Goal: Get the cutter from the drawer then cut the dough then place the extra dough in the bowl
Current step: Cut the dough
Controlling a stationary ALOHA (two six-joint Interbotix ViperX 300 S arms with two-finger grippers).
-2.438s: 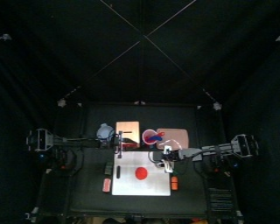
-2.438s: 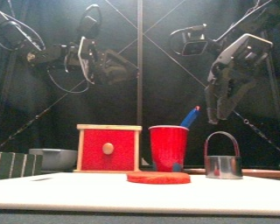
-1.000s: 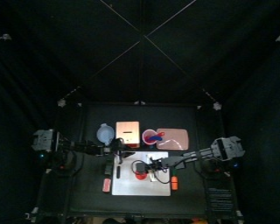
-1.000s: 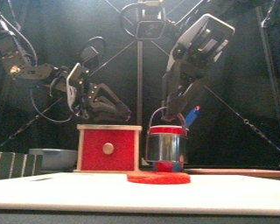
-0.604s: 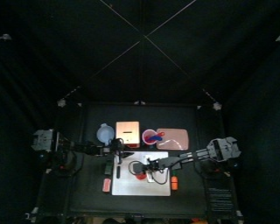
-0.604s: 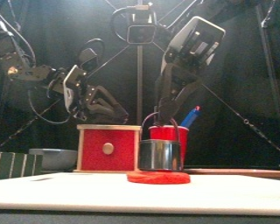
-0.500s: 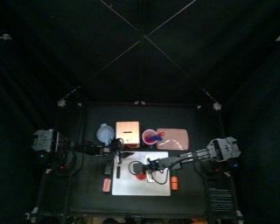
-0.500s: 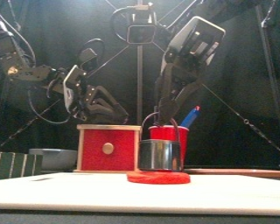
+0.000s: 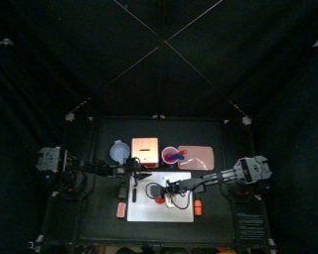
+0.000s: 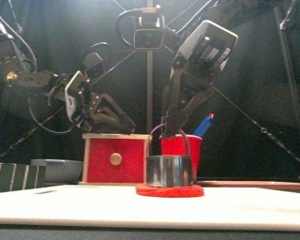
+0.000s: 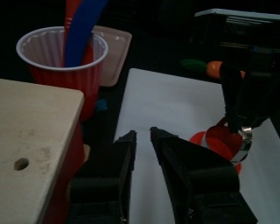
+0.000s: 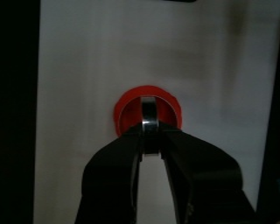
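Cutter [image 10: 172, 170] down on dough [image 10: 169, 190] mid-board [image 10: 65, 206], wire handle pinched tight in right gripper [image 12: 152, 131]. Bare board all round dough, widest toward left and right edges. Box [image 10: 116, 159] and red cup [image 10: 182, 148] close behind. Bowl [image 10: 59, 170] low at left, hard to make out. Left gripper [image 11: 143, 162] beside box corner, jaws a sliver apart, empty. Dough partly hidden under cutter and jaws in right wrist view.
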